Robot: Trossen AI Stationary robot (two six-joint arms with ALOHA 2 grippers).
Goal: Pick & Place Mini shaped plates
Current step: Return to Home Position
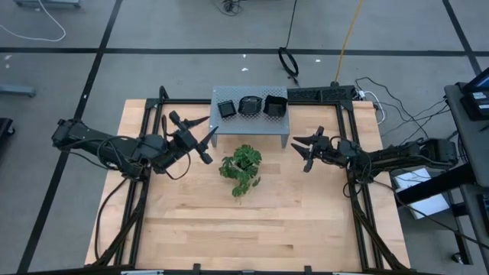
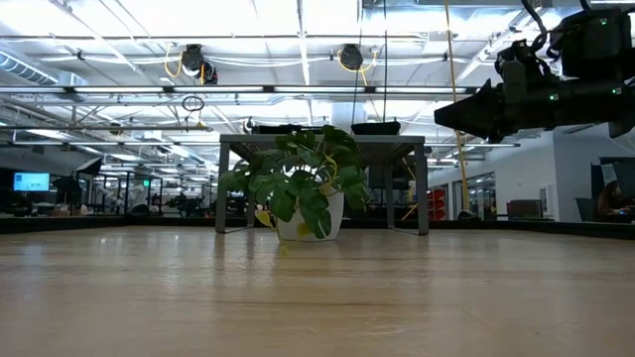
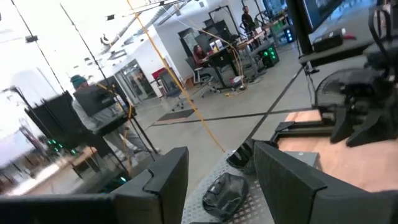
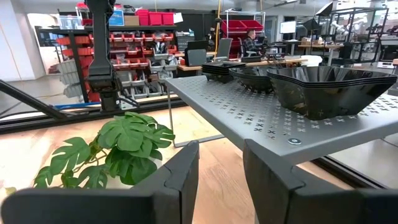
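The right gripper (image 1: 301,155) hangs over the wooden table (image 1: 267,221) with its 2 fingers apart and nothing between them. Near it, off to one side of its aim, sits the green plant (image 4: 118,149). Straight ahead and close stands the grey perforated shelf (image 4: 280,121), its deck about level with the fingers. Nearest on that deck is the deep-sided stack (image 4: 323,87) of mini shaped plates (image 1: 250,105), behind it the wavy-edged stack (image 4: 255,74), and farthest the square stack (image 4: 221,67).

The left gripper (image 1: 200,140) hovers by the shelf's opposite end, its fingers likewise spread and empty. Just past its fingertips comes the shelf deck with the wavy-edged stack on it. Well beyond that is the right arm (image 3: 360,106), and far off in the room a person (image 3: 93,112).

Every plate that shows is on the shelf, in 3 stacks; none shows on the table. The placing looks finished, so the arms probably only need to draw back clear of the shelf.

The plates look thin, stiff and glossy, so they are likely light but slippery, and a knock could chip them. The best hold would be across the rim, 1 finger inside and 1 outside, on a straight side where there is one. Nested plates may cling, so a lift should go straight up and slowly.
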